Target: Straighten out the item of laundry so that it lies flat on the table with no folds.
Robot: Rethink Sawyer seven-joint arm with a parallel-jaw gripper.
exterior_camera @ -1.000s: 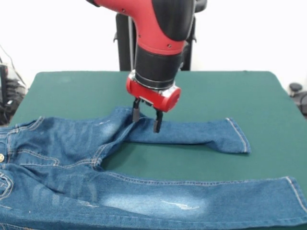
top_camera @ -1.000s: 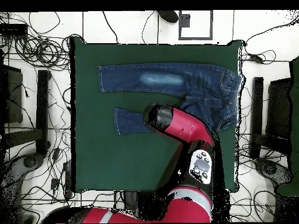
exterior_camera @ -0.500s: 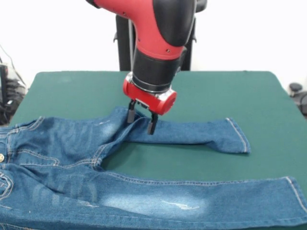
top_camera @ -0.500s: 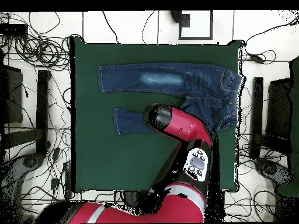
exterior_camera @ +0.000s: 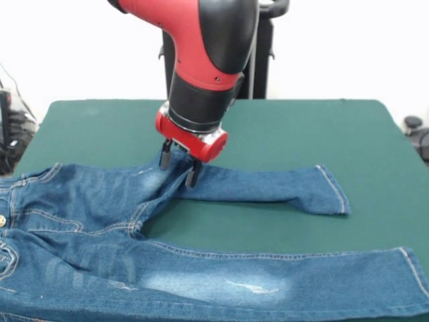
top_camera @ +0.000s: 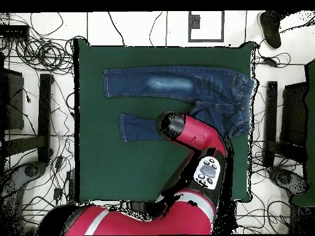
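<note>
The item of laundry, blue jeans (exterior_camera: pixel 100 221), lies on the green table (exterior_camera: pixel 301 127) with its waist at the left in the front view. One leg (exterior_camera: pixel 268 282) stretches straight along the near side. The other leg (exterior_camera: pixel 268 184) looks shorter and ends in a hem at the right. My gripper (exterior_camera: pixel 177 168) stands open at the top of this shorter leg, near the crotch, with its fingertips (exterior_camera: pixel 191 178) down at the denim. From overhead the arm (top_camera: pixel 184 132) hides the gripper, and the jeans (top_camera: pixel 178 83) lie in the table's upper half.
Bare green cloth (top_camera: pixel 123 172) takes up the table's lower half in the overhead view. Cables (top_camera: pixel 37 55) and dark stands (top_camera: pixel 44 117) ring the table on the floor. A dark shoe-like shape (top_camera: pixel 269 26) shows at the top right.
My gripper has moved left along the shorter leg toward the crotch. The jeans have not visibly shifted.
</note>
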